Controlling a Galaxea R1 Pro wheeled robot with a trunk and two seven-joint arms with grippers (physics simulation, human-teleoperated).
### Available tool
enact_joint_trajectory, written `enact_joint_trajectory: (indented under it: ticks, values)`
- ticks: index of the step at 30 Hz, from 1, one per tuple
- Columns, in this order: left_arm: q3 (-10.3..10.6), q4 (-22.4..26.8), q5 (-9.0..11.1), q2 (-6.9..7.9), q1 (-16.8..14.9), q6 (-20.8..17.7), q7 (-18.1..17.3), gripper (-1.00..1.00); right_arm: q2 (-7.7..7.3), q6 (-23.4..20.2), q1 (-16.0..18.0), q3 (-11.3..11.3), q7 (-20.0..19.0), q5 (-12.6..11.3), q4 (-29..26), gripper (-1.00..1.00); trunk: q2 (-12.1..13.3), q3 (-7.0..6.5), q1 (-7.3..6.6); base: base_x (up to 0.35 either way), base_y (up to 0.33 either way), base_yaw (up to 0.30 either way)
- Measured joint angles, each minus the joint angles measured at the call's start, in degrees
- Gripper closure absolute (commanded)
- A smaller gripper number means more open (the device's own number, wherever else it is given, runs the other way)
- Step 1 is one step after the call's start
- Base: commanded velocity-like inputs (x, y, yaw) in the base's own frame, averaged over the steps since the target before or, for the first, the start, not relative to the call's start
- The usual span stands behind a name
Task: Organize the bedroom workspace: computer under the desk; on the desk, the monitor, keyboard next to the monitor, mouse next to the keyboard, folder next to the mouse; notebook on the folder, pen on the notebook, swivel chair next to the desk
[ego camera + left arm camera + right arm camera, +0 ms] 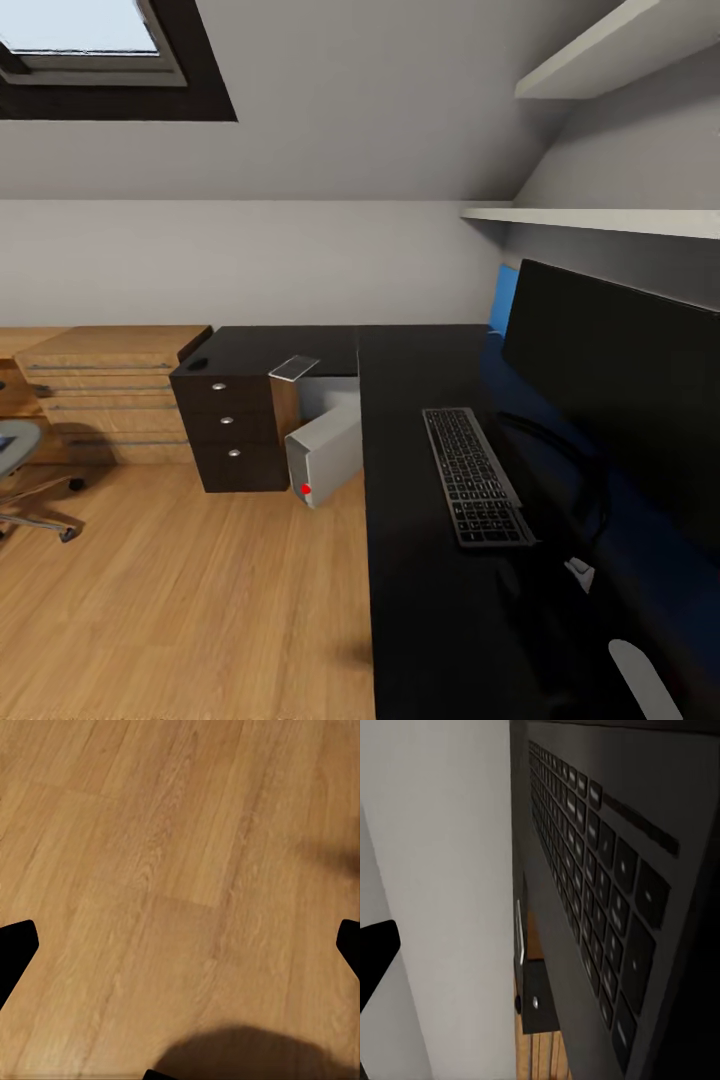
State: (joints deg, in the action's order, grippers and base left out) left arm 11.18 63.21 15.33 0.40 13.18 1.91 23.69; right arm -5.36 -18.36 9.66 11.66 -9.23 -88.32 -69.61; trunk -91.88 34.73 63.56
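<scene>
The slim silver-grey keyboard with dark keys [474, 476] lies on the long black-topped desk [420, 600], long axis running away from the robot, beside the wide black monitor [620, 385]; the silver-grey tower computer [325, 450] stands under the desk; the left gripper [180, 945] hangs spread over wooden floor [180, 832]; the right gripper's [472, 945] grip cannot be told.

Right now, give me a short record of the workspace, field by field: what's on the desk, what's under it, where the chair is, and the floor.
desk: black top, running along the right wall
monitor: upright on the desk, in front of the blue panel
keyboard: flat on the desk, beside the monitor
notebook: on the far desk section, above the drawers
mouse: small dark lump at that section's left end
computer: grey tower, upright, beside the drawer unit under the desk
swivel chair: at the left edge, apart from the desk
floor: light wood
</scene>
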Motion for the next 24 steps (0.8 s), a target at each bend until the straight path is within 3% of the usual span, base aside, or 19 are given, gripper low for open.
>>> enact_joint_trajectory:
  ticks: [12,17,20,24]
  values:
    - [-0.08,0.00,0.01,0.00,0.00,0.00,0.08,-1.00,-0.01,0.04,0.00,-0.01,-0.02,0.13,0.01,-1.00,0.00,0.00,0.03,-0.286,-0.003,0.000]
    - [-0.10,0.01,0.01,0.01,0.00,0.00,0.08,-1.00,0.08,0.04,0.00,-1.05,-0.11,0.40,-0.06,-1.00,0.00,0.00,0.03,-0.334,0.016,0.000]
    - [-0.11,0.01,0.01,0.05,0.01,0.00,0.08,-1.00,0.35,0.12,0.00,-4.07,-0.13,0.62,-0.35,-1.00,0.00,0.00,0.03,-0.332,0.089,0.000]
    - [-0.12,0.02,0.04,0.06,0.01,0.00,0.08,-1.00,0.58,0.47,0.01,-10.30,0.06,1.12,-0.84,-1.00,0.00,0.00,0.03,-0.289,0.178,0.000]
